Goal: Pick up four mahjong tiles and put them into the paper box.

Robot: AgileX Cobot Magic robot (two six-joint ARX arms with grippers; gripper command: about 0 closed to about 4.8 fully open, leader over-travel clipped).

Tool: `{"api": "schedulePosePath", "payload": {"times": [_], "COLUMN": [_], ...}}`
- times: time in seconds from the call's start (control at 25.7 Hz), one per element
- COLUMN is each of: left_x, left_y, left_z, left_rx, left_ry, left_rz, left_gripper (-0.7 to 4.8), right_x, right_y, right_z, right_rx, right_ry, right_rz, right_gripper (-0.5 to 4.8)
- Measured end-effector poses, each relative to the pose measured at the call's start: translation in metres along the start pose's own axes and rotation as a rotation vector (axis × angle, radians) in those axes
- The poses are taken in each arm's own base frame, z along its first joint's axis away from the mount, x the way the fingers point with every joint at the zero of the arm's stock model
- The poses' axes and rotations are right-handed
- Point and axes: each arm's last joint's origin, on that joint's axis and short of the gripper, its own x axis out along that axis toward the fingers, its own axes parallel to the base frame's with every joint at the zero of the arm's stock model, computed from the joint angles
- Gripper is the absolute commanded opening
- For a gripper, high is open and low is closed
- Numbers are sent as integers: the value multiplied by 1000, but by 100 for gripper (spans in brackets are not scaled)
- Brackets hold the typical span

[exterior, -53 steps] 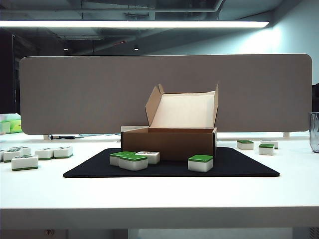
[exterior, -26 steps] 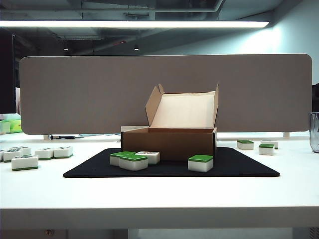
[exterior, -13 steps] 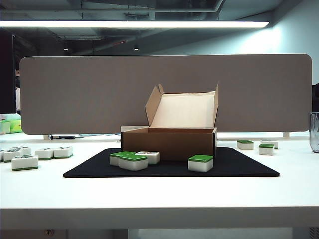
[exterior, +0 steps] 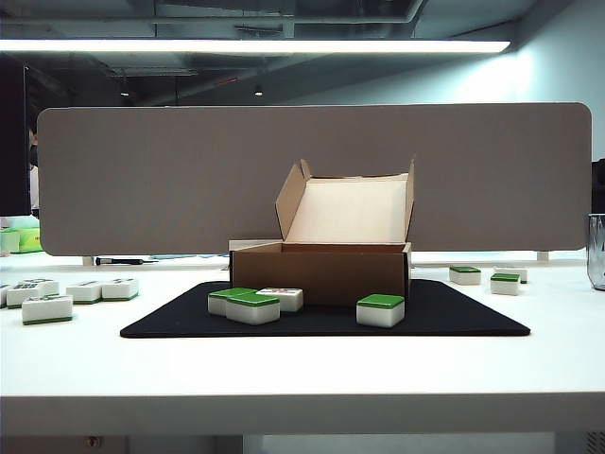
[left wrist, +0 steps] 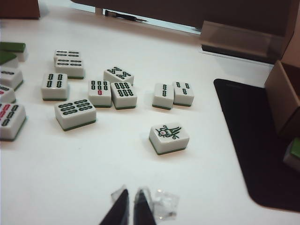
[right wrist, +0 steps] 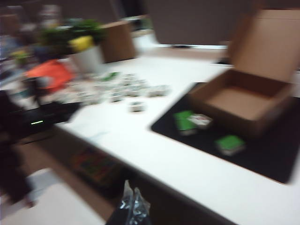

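The paper box (exterior: 319,271) stands on the black mat (exterior: 454,317) with its lid up, so I can drop tiles in from above; it looks empty. Four mahjong tiles (exterior: 380,309) I count on the mat before it. My left gripper (left wrist: 130,207) and right gripper (right wrist: 131,202) are both closed, holding nothing, away from the mat.

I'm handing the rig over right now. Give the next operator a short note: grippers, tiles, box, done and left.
Left gripper: shut, empty, above the white table near the loose tiles left of the mat.
Right gripper: shut, empty, off the table's front edge; its view is blurred.
Paper box: open on the black mat, inside looks empty.
Mahjong tiles: three clustered on the mat at the box's front left, one at its front right.
Done: nothing placed. Left: all four tiles.
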Motion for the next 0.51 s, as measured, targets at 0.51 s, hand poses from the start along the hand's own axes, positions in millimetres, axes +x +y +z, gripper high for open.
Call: {"api": "schedulePosePath", "payload": {"times": [0.51], "left_x": [-4], "left_y": [-9], "left_z": [6], "left_rx": [-42], "left_ry": [44], "left_rz": [-255], "left_gripper": [16], "right_x": [0], "right_y": [-1], "right_z": [-4], "right_rx": [32], "right_ry": [30], "right_rz": [-33], "right_gripper": [-1]}}
